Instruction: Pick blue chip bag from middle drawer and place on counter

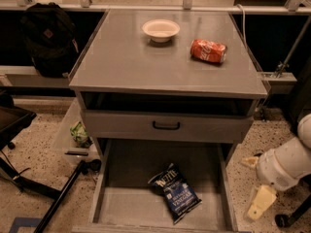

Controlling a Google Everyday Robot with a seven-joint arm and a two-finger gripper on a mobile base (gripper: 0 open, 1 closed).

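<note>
The blue chip bag (175,192) lies flat on the floor of the open middle drawer (126,200), right of centre and turned at an angle, white lettering up. The counter (121,62) is the grey top of the cabinet above it. My gripper (256,182) hangs outside the drawer, past its right wall and right of the bag, at about the height of the drawer. Its two cream fingers (261,203) stand apart and hold nothing.
A white bowl (161,29) and a red soda can (208,51) on its side sit at the back of the counter. A shut drawer front with a black handle (166,125) is above the open drawer. A black backpack (46,38), a green packet (78,134) and chair legs (29,188) are at the left.
</note>
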